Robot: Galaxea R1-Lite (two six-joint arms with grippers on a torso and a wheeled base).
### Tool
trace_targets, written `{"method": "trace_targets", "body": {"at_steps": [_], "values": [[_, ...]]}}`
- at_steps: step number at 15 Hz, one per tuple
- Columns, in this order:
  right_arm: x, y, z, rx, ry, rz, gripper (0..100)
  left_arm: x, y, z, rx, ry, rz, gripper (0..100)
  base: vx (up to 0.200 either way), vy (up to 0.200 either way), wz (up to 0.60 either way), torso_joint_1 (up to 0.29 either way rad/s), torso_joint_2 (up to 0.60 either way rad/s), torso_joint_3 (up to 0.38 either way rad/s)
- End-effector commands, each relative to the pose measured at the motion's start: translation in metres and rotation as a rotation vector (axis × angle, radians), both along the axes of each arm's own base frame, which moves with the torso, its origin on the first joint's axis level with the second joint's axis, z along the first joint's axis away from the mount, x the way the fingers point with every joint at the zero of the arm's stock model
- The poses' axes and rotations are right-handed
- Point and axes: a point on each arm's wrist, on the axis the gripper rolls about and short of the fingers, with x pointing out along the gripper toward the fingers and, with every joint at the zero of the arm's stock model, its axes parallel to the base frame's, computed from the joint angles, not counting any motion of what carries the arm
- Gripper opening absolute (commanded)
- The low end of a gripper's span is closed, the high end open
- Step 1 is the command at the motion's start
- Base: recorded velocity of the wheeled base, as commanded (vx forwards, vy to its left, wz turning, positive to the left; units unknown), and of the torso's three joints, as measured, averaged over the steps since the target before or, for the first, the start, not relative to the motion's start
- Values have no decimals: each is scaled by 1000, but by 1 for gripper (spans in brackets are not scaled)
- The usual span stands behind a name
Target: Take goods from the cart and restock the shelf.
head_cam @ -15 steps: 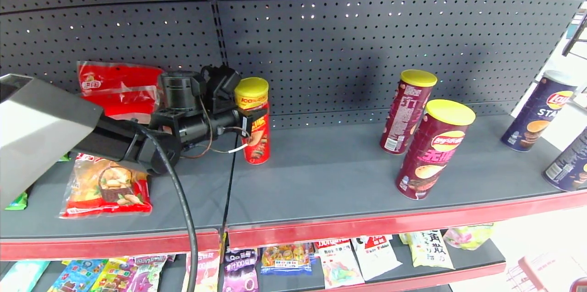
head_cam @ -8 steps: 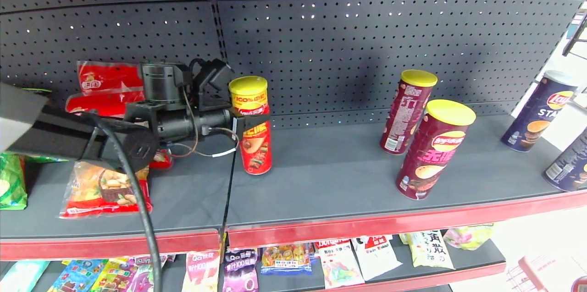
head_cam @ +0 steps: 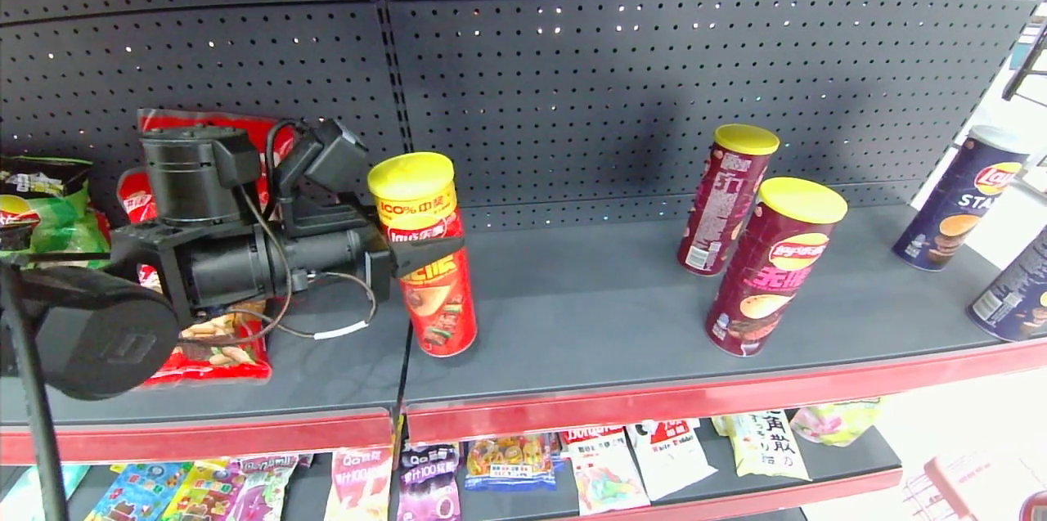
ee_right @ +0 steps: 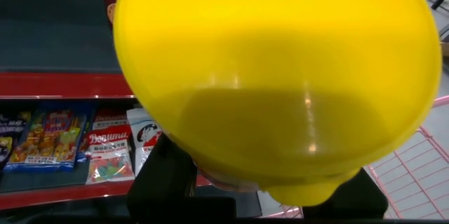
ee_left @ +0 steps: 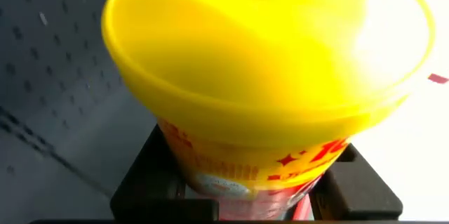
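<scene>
Head view: left gripper (head_cam: 419,249) clamped round the red can (head_cam: 433,300) on its upper half, base at or just above the shelf (head_cam: 622,316) — a light, stiff, slick tube by the look, best held mid-body, gently. Right gripper (ee_right: 256,182) grips a second can (ee_right: 280,62).

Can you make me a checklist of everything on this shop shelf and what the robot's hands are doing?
Surface: grey shelf with a red front edge.
Job's things: red can with a yellow lid, upright near the shelf's front; second can, also yellow-lidded, held off the shelf.
Clutter: maroon cans standing at mid-shelf; blue cans at the right end; snack bags at the left.
Hands: left hand shut on the red can; right hand shut on the second can.
Cables: black cable by the left arm; thin wires looping at its wrist.
Surroundings: dark pegboard; snack packets on the lower shelf; pink cart.
</scene>
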Motion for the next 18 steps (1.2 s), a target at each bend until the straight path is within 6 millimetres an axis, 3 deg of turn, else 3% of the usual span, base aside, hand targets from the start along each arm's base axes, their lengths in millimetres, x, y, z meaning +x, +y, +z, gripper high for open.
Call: {"method": "trace_targets", "body": {"at_steps": [1, 5, 9, 13, 18], "values": [[3, 0, 2, 0, 15, 4, 0, -3, -5, -9, -7, -8, -43, 0, 0, 0, 0, 0, 0, 0], [2, 0, 1, 0, 13, 2, 0, -10, -12, -19, -1, 27, -102, 0, 0, 0, 0, 0, 0, 0], [2, 0, -1, 0, 17, -1, 0, -3, -14, -34, 31, 30, -102, 0, 0, 0, 0, 0, 0, 0], [3, 1, -1, -1, 20, -19, 0, 6, -17, -40, 19, -6, -96, 0, 0, 0, 0, 0, 0, 0], [3, 1, -1, 1, 21, -19, 0, 4, -16, -41, 22, 1, -88, 0, 0, 0, 0, 0, 0, 0]]}}
